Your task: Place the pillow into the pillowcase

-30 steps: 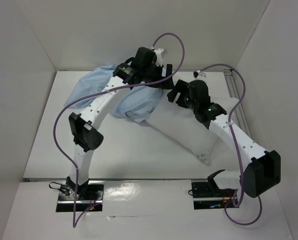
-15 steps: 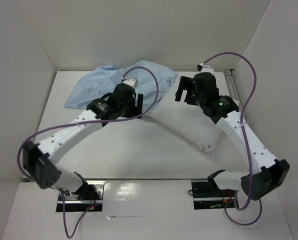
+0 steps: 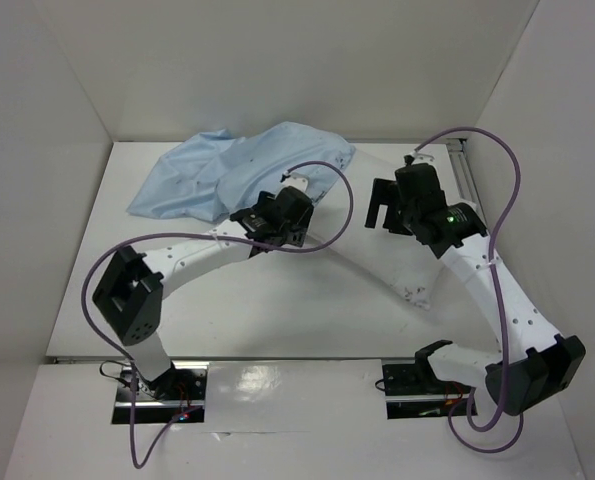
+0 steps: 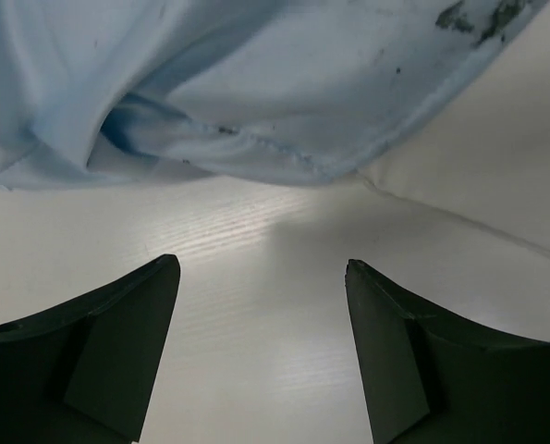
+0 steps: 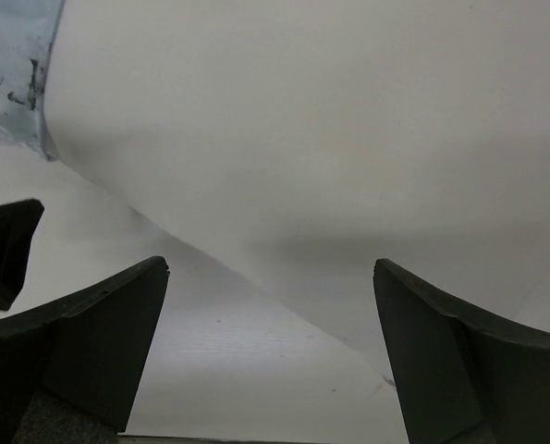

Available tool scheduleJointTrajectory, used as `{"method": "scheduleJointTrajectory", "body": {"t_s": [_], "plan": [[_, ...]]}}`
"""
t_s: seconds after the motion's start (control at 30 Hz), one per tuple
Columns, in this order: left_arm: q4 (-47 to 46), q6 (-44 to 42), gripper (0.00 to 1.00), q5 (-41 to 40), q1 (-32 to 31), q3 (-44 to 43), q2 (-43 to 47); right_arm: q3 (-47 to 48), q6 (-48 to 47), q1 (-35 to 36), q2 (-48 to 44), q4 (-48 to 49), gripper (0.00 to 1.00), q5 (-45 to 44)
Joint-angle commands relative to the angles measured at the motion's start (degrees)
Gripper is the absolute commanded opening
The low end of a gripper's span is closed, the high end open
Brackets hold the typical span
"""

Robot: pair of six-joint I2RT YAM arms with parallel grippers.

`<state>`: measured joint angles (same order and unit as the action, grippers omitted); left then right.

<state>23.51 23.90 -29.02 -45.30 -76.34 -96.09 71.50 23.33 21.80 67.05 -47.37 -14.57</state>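
Left arm folded at the elbow, forearm reaching to mid-desk, left hand [image 4: 261,268] low at the near hem of the pillowcase [image 3: 227,170], fingers wide apart, holding nothing. Right arm stretched forward, right hand [image 5: 270,268] over the pillow [image 3: 377,262], also spread and empty. One pillow, one pillowcase, both on the desk [image 3: 257,310]. Pillow's far end is hidden by the arms and blue cloth; can't tell if it's inside
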Motion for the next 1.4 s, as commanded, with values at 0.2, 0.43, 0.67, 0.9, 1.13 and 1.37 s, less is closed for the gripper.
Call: {"method": "scheduleJointTrajectory", "body": {"t_s": [0.2,0.43,0.67,0.9,1.13,1.37], "plan": [[-7.3,-7.3,0.81,-4.7,1.3,-7.7,-9.8,-2.1,2.5,-3.5,-2.1,-4.1,1.00,1.8],[-6.4,-7.3,0.65,-3.5,4.9,-11.6,-13.4,-5.8,3.1,-7.5,-2.6,-4.7,1.00,4.3],[-4.3,-6.4,0.13,5.9,7.4,-14.7,-14.0,-11.3,3.7,-11.9,0.2,1.9,1.00,9.8],[-0.6,-3.8,0.00,16.9,7.4,-14.2,-8.5,-16.2,4.9,-11.9,5.0,16.3,0.71,18.7],[6.2,-5.0,0.00,32.2,8.6,-35.8,-8.0,5.6,4.4,-11.9,17.0,22.9,0.00,24.8],[8.1,1.2,0.00,52.6,14.1,-59.6,-15.4,30.3,5.7,-10.1,19.8,23.2,0.00,27.0]]}}
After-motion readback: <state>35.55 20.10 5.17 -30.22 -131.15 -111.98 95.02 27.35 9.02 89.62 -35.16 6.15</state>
